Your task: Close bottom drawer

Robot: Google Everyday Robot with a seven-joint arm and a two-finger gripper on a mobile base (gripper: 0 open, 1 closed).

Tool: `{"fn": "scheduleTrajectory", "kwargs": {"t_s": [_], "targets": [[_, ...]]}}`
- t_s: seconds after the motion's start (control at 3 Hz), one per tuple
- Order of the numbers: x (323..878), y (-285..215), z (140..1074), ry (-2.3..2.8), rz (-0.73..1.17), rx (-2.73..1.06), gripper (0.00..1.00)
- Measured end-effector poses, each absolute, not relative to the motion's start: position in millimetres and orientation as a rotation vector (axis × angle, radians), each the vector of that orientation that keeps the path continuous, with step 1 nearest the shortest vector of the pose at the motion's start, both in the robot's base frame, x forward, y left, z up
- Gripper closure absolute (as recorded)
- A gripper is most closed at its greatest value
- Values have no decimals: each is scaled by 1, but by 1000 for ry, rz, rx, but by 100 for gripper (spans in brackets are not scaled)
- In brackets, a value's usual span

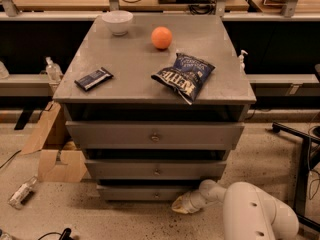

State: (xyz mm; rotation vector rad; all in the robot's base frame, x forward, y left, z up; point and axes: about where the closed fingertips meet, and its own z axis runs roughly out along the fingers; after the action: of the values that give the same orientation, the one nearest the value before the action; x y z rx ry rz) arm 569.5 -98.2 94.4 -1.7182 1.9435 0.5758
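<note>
- The bottom drawer (145, 193) is the lowest and narrowest of the cabinet's three grey fronts, just above the floor, with a small knob at its middle
- My pincer (181, 205) lies low by the floor at the right end of that front; whether it is spread or pressed together I cannot tell
- The grey cabinet top (125, 59) carries a white bowl (117, 22) rear left, an orange (161, 37) near it, a dark chip bag (183, 76) front right and a snack bar (93, 78) front left
- On the speckled floor (100, 219), an open cardboard box (60, 161) stands left of the cabinet, and a small bottle (22, 192) lies near it
- Wooden workbenches (150, 1) with cables run behind
</note>
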Motion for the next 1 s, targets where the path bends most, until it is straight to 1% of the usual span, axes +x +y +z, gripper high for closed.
{"fn": "scheduleTrajectory", "kwargs": {"t_s": [0.33, 0.67, 1.0], "targets": [[561, -106, 105, 1907, 543, -1717, 100], [538, -155, 131, 1888, 410, -1698, 100], [511, -238, 176, 1924, 202, -1687, 100]]}}
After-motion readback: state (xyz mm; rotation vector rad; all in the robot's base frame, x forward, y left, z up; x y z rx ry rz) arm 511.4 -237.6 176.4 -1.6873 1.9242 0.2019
